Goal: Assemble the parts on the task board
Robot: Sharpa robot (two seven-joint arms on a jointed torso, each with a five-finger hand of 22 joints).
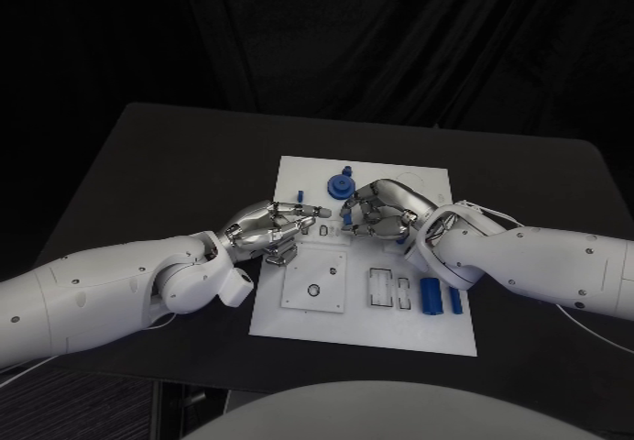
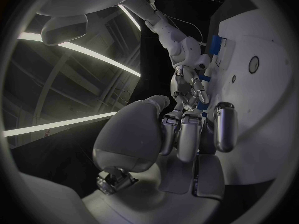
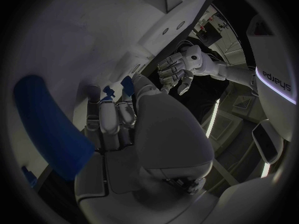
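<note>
We saw a white task board (image 1: 364,330) lying in the middle of a black tabletop (image 1: 146,165), with both of the robot's arms reaching in over it from either side. The left hand (image 1: 271,229) hovered above the board's left-middle area, its fingers curled inward; we could not tell whether anything was pinched between them. The right hand (image 1: 383,213) was just beside it, over the board's upper middle, fingers bent down toward the surface, and it held a small blue part. The two hands were close together, fingertips nearly facing. Just beyond the right hand, near the board's far edge, stood a blue round part (image 1: 343,186), and a small blue peg (image 1: 301,195) stood to its left. Near the board's right side lay a blue cylinder (image 1: 431,295) with a thinner blue bar (image 1: 456,301) just beside it, both close under the right forearm. A raised square plate with a small ring hole (image 1: 314,282) sat on the board's left half, below the left hand.
</note>
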